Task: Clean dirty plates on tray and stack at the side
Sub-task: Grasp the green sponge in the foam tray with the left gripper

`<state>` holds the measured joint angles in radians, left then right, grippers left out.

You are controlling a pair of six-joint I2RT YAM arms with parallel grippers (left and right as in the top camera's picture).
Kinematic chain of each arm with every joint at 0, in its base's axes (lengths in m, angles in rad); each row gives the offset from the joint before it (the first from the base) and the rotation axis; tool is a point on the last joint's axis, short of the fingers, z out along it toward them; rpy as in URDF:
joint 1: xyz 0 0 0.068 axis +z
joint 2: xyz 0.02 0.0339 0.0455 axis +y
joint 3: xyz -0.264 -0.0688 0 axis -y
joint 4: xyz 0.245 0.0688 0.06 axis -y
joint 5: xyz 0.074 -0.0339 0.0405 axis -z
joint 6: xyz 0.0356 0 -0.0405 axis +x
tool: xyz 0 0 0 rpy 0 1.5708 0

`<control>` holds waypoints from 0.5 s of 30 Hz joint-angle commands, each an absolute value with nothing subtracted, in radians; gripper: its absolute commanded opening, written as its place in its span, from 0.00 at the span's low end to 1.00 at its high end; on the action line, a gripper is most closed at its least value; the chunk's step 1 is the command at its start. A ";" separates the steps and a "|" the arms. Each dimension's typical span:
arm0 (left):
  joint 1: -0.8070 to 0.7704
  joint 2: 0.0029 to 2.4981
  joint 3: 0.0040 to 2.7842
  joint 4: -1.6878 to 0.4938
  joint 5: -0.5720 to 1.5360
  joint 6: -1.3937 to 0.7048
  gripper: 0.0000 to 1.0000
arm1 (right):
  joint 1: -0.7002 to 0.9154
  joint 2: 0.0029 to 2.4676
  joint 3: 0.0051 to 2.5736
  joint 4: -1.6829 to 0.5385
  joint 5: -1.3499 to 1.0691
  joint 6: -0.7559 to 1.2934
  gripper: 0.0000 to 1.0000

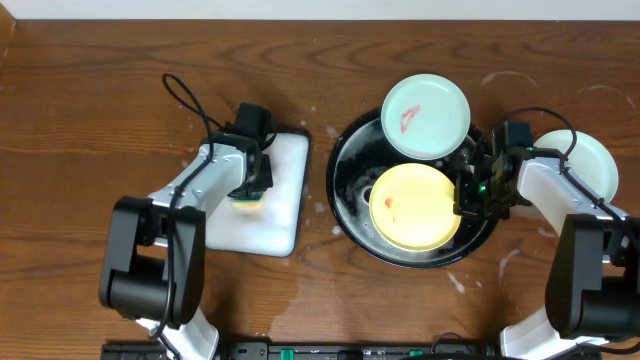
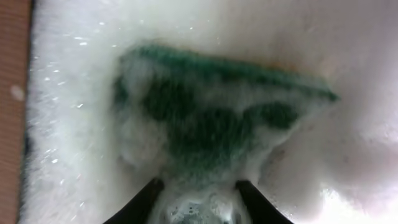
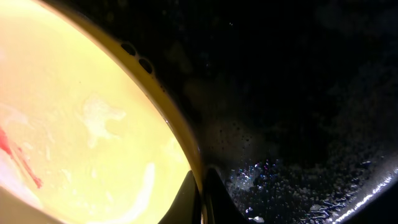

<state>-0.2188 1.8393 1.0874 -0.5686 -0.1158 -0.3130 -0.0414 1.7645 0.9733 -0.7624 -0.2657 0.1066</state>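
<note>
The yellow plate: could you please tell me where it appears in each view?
Overhead: yellow plate right of centre, on the black tray.
Left wrist: not in it; only the foamy sponge.
Right wrist: fills the left side, rim in the right claw.
Shared landmark: the black tray, overhead and right wrist.

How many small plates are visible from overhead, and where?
3. A smeared mint-green plate overlaps the far rim of the black tray; a yellow plate lies inside it; a pale plate sits on the table at right, partly hidden by the right arm.
</note>
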 commanded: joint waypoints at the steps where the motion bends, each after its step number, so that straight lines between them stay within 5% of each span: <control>1: -0.215 1.933 1.048 -0.569 -0.036 -0.307 0.40 | -0.038 1.777 0.965 -0.771 -0.192 0.126 0.01; 6: -0.215 1.932 1.048 -0.575 -0.035 -0.308 0.49 | -0.038 1.777 0.965 -0.771 -0.192 0.126 0.01; 11: -0.215 1.932 1.048 -0.574 -0.034 -0.307 0.12 | -0.038 1.777 0.965 -0.771 -0.192 0.127 0.01; 15: -0.215 1.929 1.052 -0.590 -0.034 -0.303 0.08 | -0.038 1.777 0.965 -0.771 -0.192 0.126 0.01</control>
<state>-0.2138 1.8469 1.0935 -0.5728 -0.0929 -0.3069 -0.0414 1.7645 0.9733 -0.7628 -0.2657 0.1066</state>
